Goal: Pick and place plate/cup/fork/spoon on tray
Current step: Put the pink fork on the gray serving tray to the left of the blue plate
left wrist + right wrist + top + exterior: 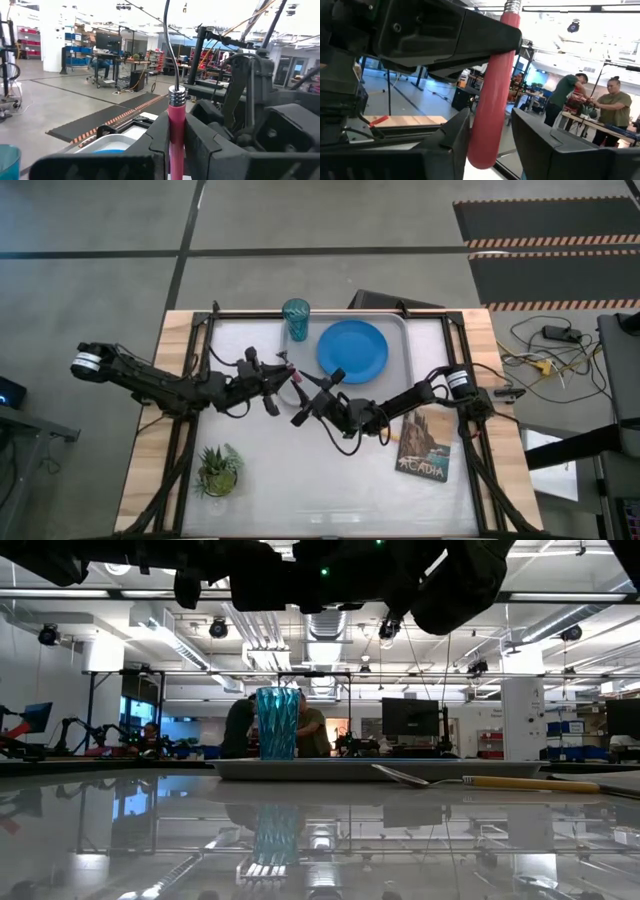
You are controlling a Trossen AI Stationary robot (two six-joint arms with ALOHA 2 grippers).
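**op_remote:** While I'm sat here on the feeds, the fork (176,131) is pinched between the left gripper (272,385)'s fingers (156,137). They're clamped on the pink-red handle, and the metal end pokes up past the fingertips in the left wrist view.

**tablewatch:** And the right one?

**op_remote:** The right gripper (318,397) is nose to nose with the left, just off the tray (402,332)'s lower-left corner. In the right wrist view the fork handle (492,95) stands between its fingers (540,137), which are apart with a gap on each side, so no grip from that arm.

**tablewatch:** Arm poses?

**op_remote:** From above, the left arm stretches in from 9 o'clock and the right arm comes in from about 3 o'clock, angled down toward the middle. Both are well above the table.

**tablewatch:** Other stuff?

**op_remote:** The plate (352,351) sits on the tray and the cup (295,319) stands upright at the tray's 10 o'clock corner. The spoon (470,780) lies flat on the tabletop in the low view. The potted plant (218,470) is at 7 o'clock and the book (423,444) at 4 o'clock of the table.
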